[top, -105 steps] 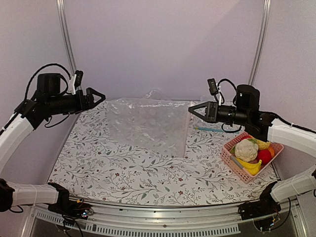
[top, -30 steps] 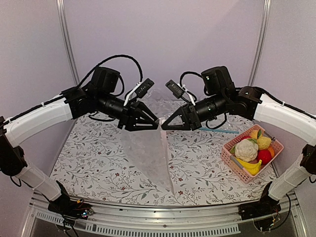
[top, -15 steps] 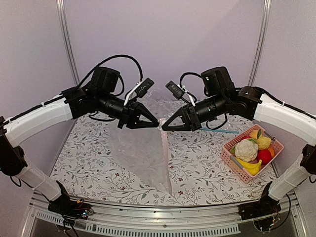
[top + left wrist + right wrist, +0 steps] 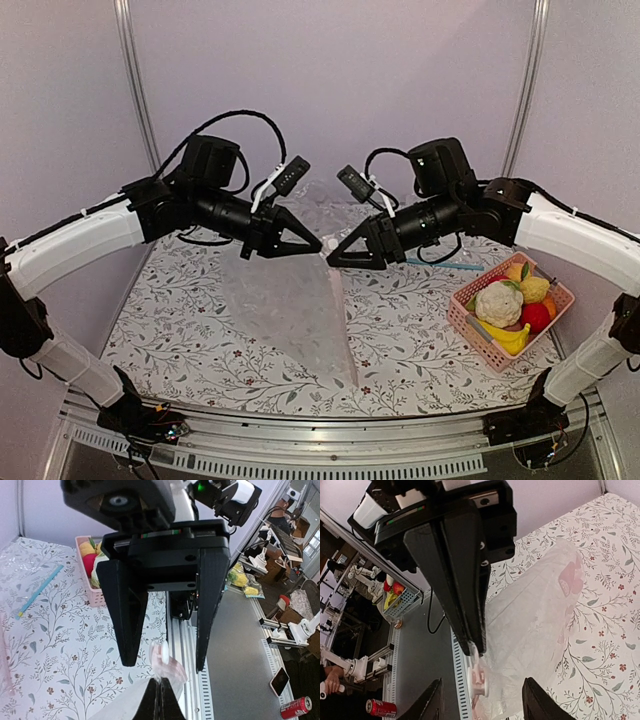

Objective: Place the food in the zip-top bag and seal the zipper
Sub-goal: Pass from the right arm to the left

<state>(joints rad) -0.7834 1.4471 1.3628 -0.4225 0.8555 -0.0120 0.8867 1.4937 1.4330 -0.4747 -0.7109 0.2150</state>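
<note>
Now we note left tool (image 4: 319, 247) pinching the bag (image 4: 300, 320) by its top edge, likely to hang the mouth upward; right tool (image 4: 332, 259) spread beside it. Food (image 4: 498, 302) sits in basket (image 4: 470, 335), far right.

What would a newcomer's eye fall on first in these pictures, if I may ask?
The two grippers, tip to tip above mid-table: the left gripper is shut on the top edge of the transparent zip-top bag, which drapes down onto the floral table cover, while the right gripper faces it, jaws open. Next, the colourful toy food in the pink basket at the table's right edge.
</note>
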